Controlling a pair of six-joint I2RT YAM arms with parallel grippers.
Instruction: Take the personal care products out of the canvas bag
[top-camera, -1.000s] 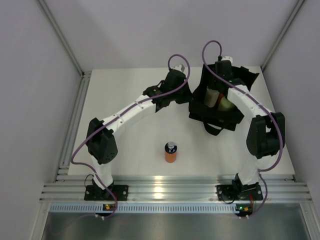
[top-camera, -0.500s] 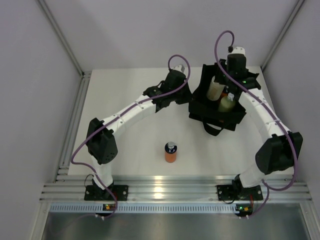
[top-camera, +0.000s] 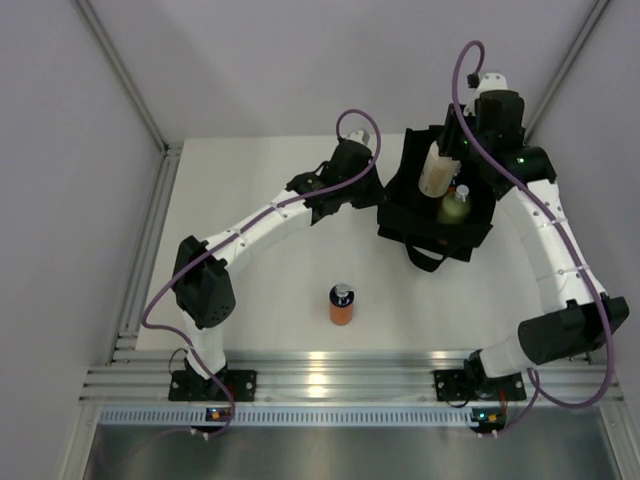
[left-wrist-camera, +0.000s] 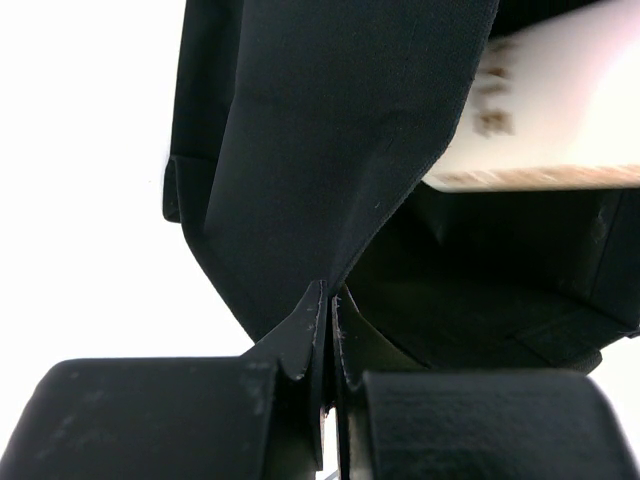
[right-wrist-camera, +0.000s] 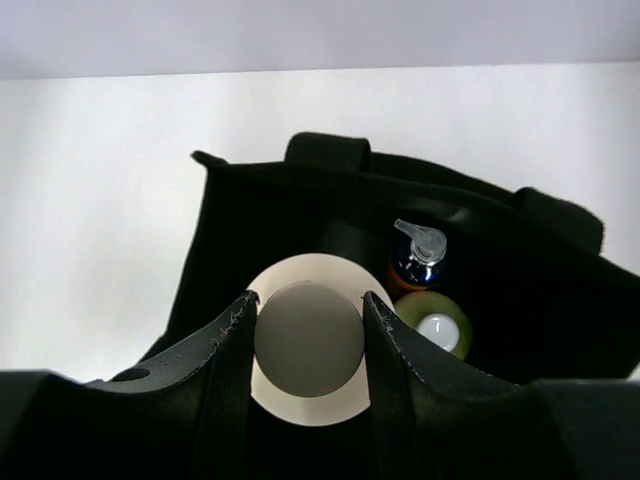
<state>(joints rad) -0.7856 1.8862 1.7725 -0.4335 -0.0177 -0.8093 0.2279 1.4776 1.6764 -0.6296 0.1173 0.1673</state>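
Top external view: the right gripper (right-wrist-camera: 308, 305) holds the beige cylinder (top-camera: 436, 175) by its cream cap, jaws set narrow around it, at the upper right of the frame. The cylinder hangs tilted above the mouth of the canvas bag (top-camera: 398, 214). Inside the bag, in the right wrist view, stand a yellow-green bottle (right-wrist-camera: 435, 326) and, just beside it, an orange bottle with a clear-white pump (right-wrist-camera: 412, 264). The left gripper (left-wrist-camera: 328, 300) is pinched tight on the bag's left fabric edge. A second orange bottle (top-camera: 341, 305) stands upright on the table (top-camera: 270, 300), low in the centre, well apart from the bag.
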